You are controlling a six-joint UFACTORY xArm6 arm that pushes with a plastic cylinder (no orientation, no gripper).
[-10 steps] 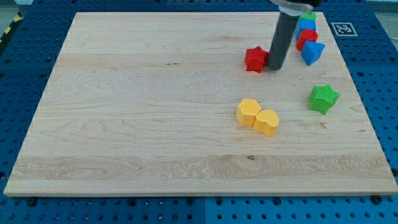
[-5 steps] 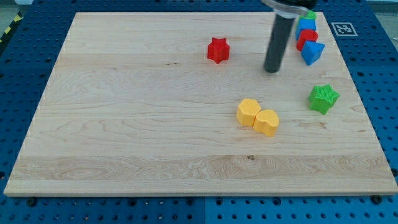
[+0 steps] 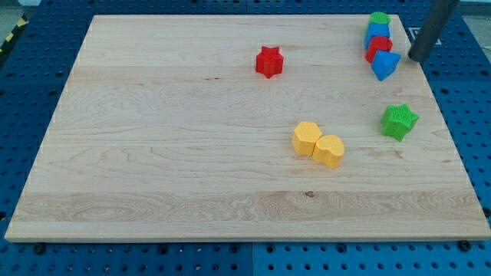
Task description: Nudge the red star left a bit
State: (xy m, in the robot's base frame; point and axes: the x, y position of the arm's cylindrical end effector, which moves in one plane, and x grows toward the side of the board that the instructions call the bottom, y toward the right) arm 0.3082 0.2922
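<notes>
One wooden board (image 3: 153, 153) fills most of what you see, lying on a blue pegboard bench (image 3: 476, 123). You have no fingers to release or clench here; the arm ends in a plain rod that can only push, so nothing is grasped. My tip (image 3: 415, 59) sits at the view's right edge of the board, just beside the blue triangle-like block (image 3: 385, 65), and well apart from the star.

Next in size, two yellow blocks (image 3: 317, 143) lie touching each other right of the board's centre, clear of any push line. A green star (image 3: 399, 121) sits alone near the right edge. Up in the top right corner a column stands packed tight: a green block (image 3: 378, 18) at the top, a blue block (image 3: 377, 32), a red block (image 3: 378, 46) and the blue triangle-like one below; their exact shapes are hard to read.

The red star (image 3: 269, 61) rests alone in the upper middle, with open board on every side. Judging by that gap to the corner group, you could take the nudge as likely finished, since the rod stands off to the side rather than lined up on the star's right.
</notes>
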